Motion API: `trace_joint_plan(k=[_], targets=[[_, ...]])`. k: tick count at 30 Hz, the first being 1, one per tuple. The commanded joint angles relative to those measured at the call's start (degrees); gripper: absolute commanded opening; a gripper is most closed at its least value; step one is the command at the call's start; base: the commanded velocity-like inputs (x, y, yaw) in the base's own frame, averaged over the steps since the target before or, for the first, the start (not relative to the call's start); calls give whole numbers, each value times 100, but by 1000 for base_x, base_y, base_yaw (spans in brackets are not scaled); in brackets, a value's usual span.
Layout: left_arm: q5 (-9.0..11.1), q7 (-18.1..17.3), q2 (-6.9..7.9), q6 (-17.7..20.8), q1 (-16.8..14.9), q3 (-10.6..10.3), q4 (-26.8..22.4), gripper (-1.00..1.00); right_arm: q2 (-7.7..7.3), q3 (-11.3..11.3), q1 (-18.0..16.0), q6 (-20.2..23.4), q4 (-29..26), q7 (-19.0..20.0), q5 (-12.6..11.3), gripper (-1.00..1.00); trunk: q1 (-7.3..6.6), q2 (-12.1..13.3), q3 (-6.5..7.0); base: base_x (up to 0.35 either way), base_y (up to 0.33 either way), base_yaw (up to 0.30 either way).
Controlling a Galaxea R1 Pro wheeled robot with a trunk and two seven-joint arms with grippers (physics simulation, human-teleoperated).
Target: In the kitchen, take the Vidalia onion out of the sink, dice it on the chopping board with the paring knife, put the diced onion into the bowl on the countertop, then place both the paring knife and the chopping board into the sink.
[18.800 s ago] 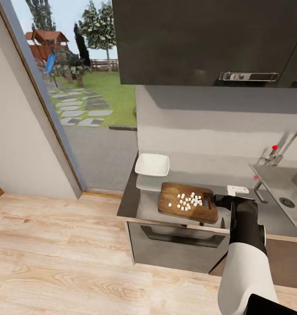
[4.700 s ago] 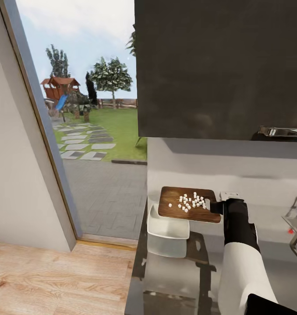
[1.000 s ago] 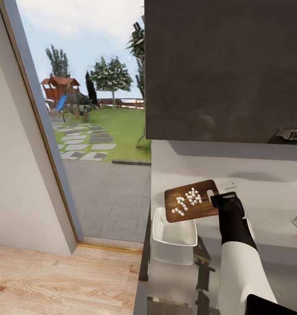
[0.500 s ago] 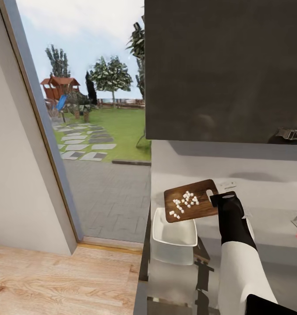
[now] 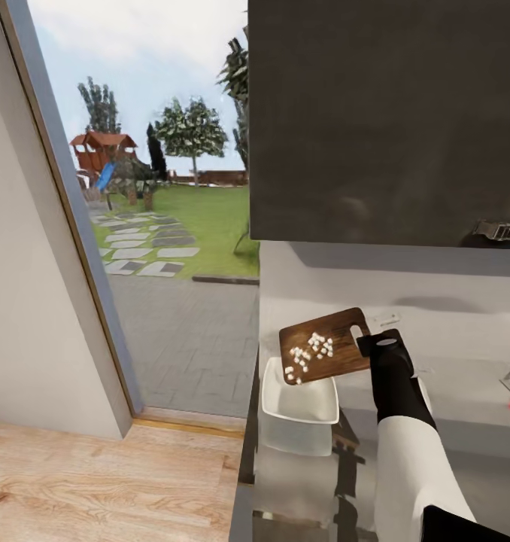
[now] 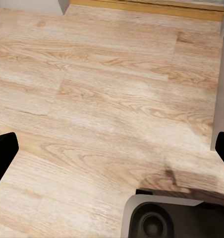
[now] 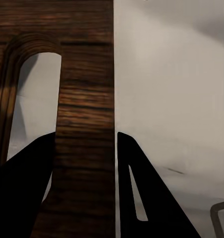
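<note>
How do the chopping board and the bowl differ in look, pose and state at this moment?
The chopping board is brown wood with a slot handle; the bowl is plain white. The board is held in the air, tilted down toward the bowl, by the right end effector; the bowl rests flat on the countertop. The board carries the diced onion; the bowl looks empty. Both have rounded corners.

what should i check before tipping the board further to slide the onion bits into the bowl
1. Grip: right gripper has its jaws on either side of the chopping board strip beside the slot handle: ok.
2. Tilt: board slopes down toward the bowl: ok.
3. Diced onion gathered toward the board's low end, none seen on the countertop: ok.
4. Low corner above the bowl's opening: looks ok, height gap cannot tell.
5. Left gripper open over the wooden floor, away from the work: ok.
</note>
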Motion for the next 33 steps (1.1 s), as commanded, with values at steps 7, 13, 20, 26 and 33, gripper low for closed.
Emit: trace_joint_plan(k=[7,13,20,26,33], targets=[[27,48,8,-8,-2,-53,-11,100,7,-18,-8,-41,24,23,56,-100,4,-12,-10,0,-119,0],[26,48,8,-8,-2,-52,-15,100,7,-16,-8,-67,24,19,56,-100,4,-12,-10,0,-24,0],[26,48,8,-8,0,-52,-11,100,7,-9,-8,-118,24,1,61,-100,4,-12,-10,0,0,0],[26,48,8,-8,-2,-50,-7,100,7,-9,-8,-123,24,-148,60,-100,4,-12,-10,0,0,0],[29,48,8,-8,0,-49,-7,100,7,-9,-8,-349,24,-190,64,-100,4,-12,-10,0,0,0]])
